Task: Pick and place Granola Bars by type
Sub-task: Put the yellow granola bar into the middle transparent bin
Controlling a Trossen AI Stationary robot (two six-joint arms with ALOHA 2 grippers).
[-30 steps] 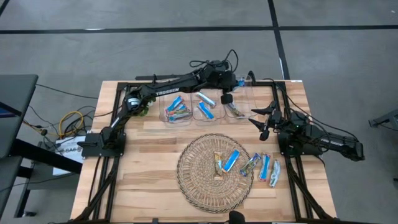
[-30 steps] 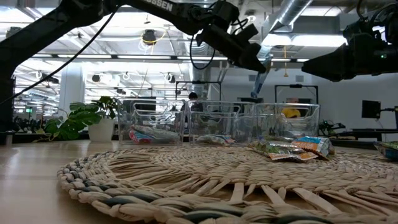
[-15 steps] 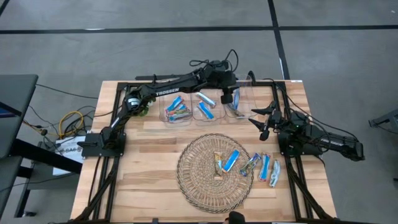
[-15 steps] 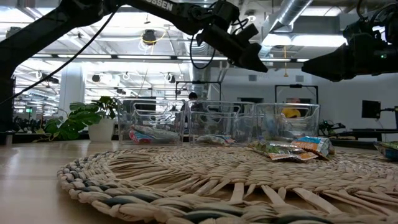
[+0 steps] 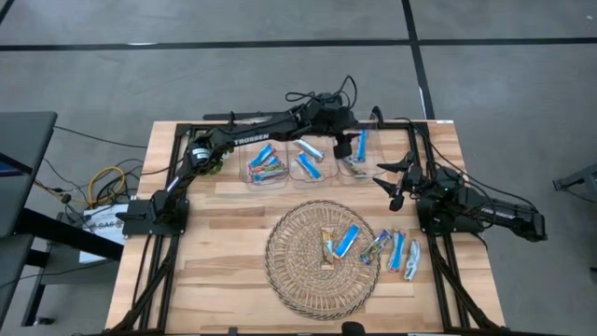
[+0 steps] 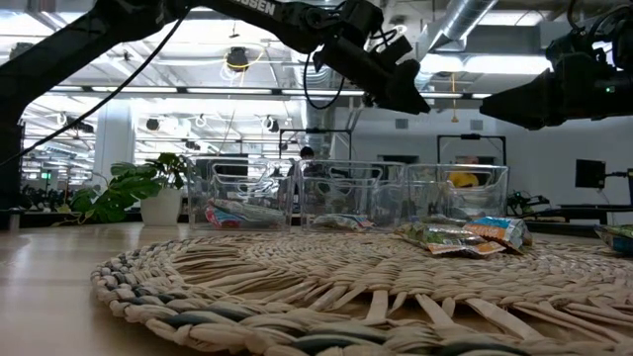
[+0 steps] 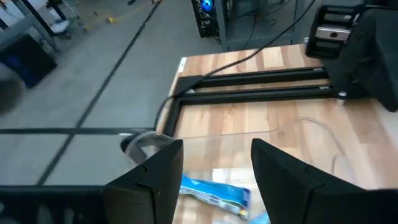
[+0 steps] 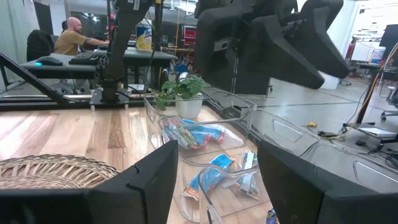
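Blue bar (image 5: 361, 143) lies in right-hand clear bin (image 5: 370, 168), directly below left gripper (image 5: 347, 146), jaws apart, empty. You see right gripper (image 5: 393, 184) beside bins, spread, empty. Remaining bars (image 5: 347, 241) on and beside wicker mat (image 5: 289, 271).

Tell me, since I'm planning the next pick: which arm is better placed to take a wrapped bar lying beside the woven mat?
Right. The right gripper hovers open near the shiny wrapped bars lying by the round woven wicker mat, while the open left gripper is over the rightmost clear plastic bin at the table's far edge.
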